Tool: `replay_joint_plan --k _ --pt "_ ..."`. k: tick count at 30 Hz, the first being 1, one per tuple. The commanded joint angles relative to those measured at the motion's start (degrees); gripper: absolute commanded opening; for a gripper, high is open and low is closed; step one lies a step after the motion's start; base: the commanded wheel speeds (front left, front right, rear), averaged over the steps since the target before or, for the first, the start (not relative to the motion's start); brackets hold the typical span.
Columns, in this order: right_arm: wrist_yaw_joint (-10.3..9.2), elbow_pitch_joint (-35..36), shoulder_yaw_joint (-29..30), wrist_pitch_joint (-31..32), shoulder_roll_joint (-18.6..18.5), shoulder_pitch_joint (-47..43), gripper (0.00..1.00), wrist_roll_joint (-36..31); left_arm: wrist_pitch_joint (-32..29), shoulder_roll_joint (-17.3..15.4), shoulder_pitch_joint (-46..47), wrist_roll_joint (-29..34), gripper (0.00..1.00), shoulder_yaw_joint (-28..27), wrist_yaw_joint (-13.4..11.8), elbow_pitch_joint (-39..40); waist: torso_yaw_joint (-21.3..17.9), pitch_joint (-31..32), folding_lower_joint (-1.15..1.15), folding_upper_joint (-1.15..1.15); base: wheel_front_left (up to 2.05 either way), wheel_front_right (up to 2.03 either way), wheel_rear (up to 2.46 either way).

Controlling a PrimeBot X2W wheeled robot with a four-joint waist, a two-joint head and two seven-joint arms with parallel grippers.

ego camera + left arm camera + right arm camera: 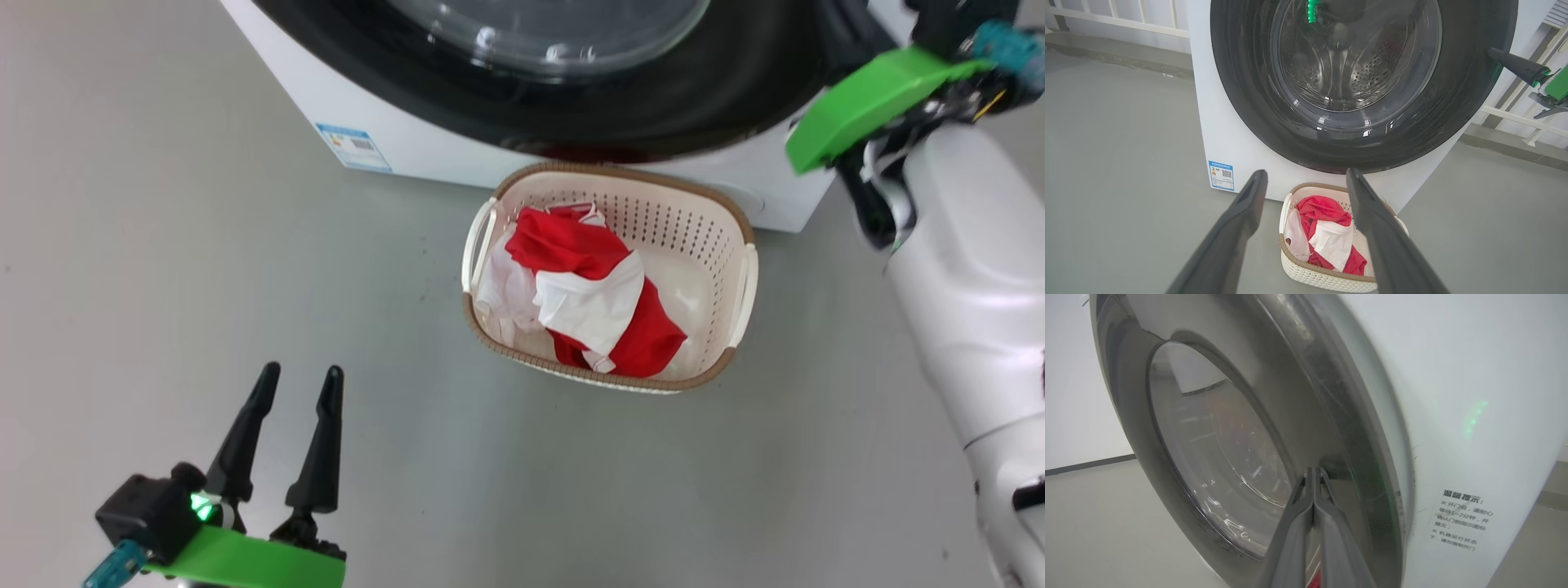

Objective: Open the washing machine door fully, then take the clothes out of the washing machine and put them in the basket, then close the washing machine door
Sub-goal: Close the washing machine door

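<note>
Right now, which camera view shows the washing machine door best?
The left wrist view: the washing machine door faces it, nearly whole, rim and glass. The head view catches its lower rim and some glass. The right wrist view sees it close and slanted, behind the shut right claw.

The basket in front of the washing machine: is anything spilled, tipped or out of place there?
Nothing stands out. The basket stands upright on the floor, close before the washing machine. The clothes lie bunched inside it, none hanging over the rim, none on the floor.
</note>
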State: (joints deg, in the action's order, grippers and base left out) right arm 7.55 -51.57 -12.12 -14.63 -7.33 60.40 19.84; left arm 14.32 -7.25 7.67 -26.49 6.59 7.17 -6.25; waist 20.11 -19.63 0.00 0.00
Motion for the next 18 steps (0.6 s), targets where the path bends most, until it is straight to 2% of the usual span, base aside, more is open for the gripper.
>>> replay_joint_plan --k 1,11,18 --pt "-0.06 1.1 -0.1 -0.4 0.4 2.3 0.00 0.2 0.7 -1.3 1.8 -0.4 1.00 -1.6 0.3 0.9 0.3 -1.4 0.00 0.00 0.00 0.00 0.00" --pt "-0.06 0.7 3.0 -0.4 -0.5 7.8 0.00 -0.3 0.7 -1.2 4.2 -0.4 1.00 -0.6 0.3 0.1 0.5 -3.8 0.00 0.00 0.00 0.00 0.00" --pt "-0.06 0.4 2.9 -0.4 -0.1 8.3 0.00 1.7 0.7 -0.5 5.0 -3.8 1.00 -0.8 0.3 0.3 0.1 -4.1 0.00 0.00 0.00 0.00 0.00"
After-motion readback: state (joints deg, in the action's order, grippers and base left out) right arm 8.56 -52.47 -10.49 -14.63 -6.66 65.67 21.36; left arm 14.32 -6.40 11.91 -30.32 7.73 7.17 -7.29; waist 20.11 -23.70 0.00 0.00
